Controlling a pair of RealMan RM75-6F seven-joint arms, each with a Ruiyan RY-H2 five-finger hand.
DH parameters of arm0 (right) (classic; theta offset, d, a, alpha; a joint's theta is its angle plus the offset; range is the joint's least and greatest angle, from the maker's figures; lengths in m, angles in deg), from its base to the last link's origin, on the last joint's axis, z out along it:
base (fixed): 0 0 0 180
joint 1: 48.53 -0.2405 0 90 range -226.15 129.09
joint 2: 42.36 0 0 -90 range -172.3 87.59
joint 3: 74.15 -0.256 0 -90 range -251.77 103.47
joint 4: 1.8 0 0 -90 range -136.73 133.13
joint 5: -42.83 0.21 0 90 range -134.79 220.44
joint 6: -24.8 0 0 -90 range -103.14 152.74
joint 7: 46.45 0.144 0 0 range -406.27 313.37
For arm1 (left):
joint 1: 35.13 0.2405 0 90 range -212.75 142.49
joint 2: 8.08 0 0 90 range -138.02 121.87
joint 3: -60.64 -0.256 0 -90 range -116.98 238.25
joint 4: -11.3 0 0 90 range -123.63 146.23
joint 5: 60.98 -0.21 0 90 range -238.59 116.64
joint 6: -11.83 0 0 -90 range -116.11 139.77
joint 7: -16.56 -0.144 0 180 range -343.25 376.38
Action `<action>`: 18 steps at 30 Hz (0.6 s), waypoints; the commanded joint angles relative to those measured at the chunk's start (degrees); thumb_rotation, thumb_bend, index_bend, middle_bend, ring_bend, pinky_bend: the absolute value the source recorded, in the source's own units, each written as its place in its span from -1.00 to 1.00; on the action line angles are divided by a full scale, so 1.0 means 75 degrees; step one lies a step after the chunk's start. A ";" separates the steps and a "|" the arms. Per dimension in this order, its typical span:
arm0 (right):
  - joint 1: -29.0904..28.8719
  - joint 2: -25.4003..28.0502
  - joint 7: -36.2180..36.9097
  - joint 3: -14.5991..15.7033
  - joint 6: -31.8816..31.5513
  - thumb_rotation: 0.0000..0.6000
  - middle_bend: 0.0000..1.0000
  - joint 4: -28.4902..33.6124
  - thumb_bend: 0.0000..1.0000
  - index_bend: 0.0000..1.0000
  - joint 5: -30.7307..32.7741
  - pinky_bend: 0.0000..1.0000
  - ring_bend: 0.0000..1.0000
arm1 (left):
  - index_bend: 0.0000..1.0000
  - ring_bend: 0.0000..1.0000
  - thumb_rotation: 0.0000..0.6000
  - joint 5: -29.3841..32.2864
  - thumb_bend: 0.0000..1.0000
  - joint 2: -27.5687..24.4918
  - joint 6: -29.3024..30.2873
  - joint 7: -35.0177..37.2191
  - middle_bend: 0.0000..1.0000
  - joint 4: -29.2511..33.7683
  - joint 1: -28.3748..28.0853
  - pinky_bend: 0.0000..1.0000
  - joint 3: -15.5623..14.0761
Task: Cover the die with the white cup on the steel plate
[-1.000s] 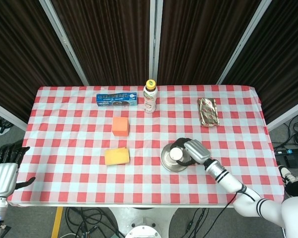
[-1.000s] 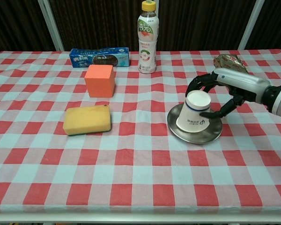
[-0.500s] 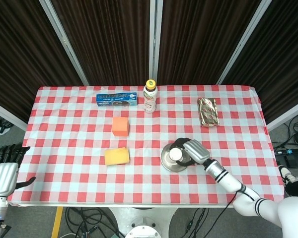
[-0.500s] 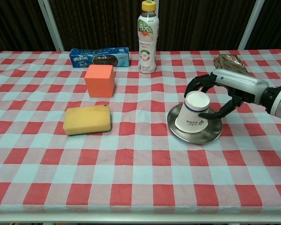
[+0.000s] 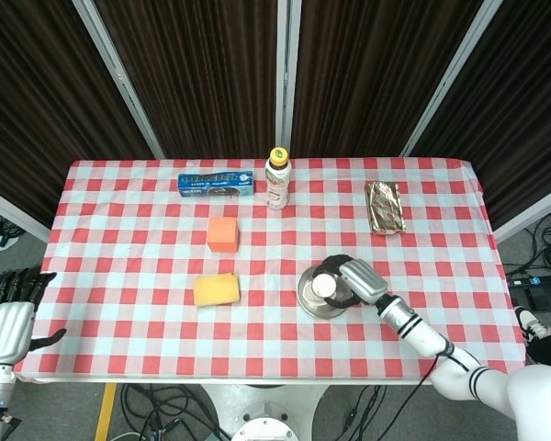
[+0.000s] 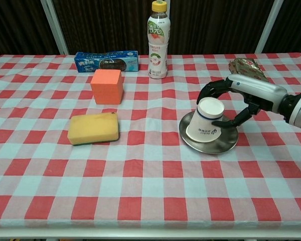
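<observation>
The right hand [image 6: 230, 103] holds the inverted white cup [image 6: 206, 120], tilted, on the steel plate [image 6: 228, 143], fingers curled around it. The left hand [image 5: 7, 317] hangs off the table's left edge, fingers apart, holding nothing.

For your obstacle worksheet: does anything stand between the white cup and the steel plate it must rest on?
Nothing visible does. The right hand holds the white cup upside down and tilted, already on the steel plate.
</observation>
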 commanded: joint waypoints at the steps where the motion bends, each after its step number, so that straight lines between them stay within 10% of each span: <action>1: 0.0016 -0.0204 0.0175 -0.0162 0.0027 1.00 -0.20 -0.0303 -0.39 0.03 0.0183 -0.62 -0.59 | -0.73 -0.98 1.00 0.0020 -1.00 -0.0006 0.0015 0.0012 -0.69 0.0007 0.0020 -0.92 -0.0001; 18: 0.0078 -0.0217 0.0782 0.0191 -0.0315 1.00 -0.19 -0.0378 -0.38 0.03 -0.0189 -0.64 -0.60 | -0.73 -0.98 1.00 0.0099 -1.00 0.0005 -0.0098 -0.0013 -0.69 0.0010 -0.0010 -0.92 0.0000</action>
